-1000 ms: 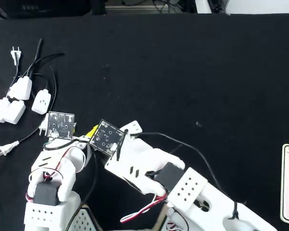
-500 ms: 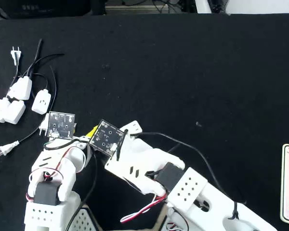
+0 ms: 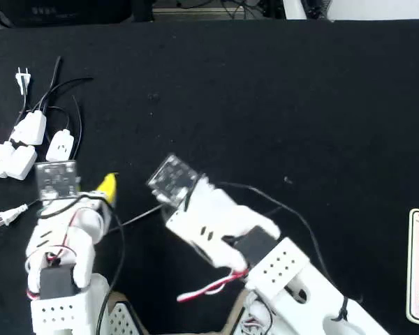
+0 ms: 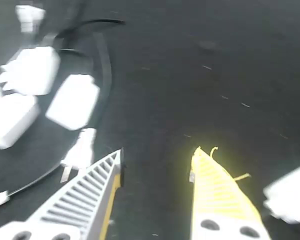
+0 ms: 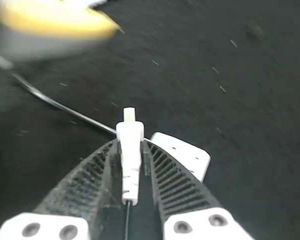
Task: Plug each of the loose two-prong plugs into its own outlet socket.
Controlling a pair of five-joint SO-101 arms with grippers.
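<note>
While no plug is seen seated, the task is judged barely begun. Above the table [image 3: 300, 105], the right gripper [image 5: 128, 146] is clamped on one plug [image 5: 127, 167], with a socket [image 5: 182, 152] just beside it. The left gripper [image 4: 157, 152] hangs spread and empty near the socket cluster [image 3: 31, 128]. A loose plug [image 3: 5, 217] lies nearby.

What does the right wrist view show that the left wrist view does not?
Right wrist view: the right hand shut on a white plug, a white socket block beside it. Left wrist view: the left hand open, a loose plug and a cluster of white sockets beyond. Both: the black table.
</note>
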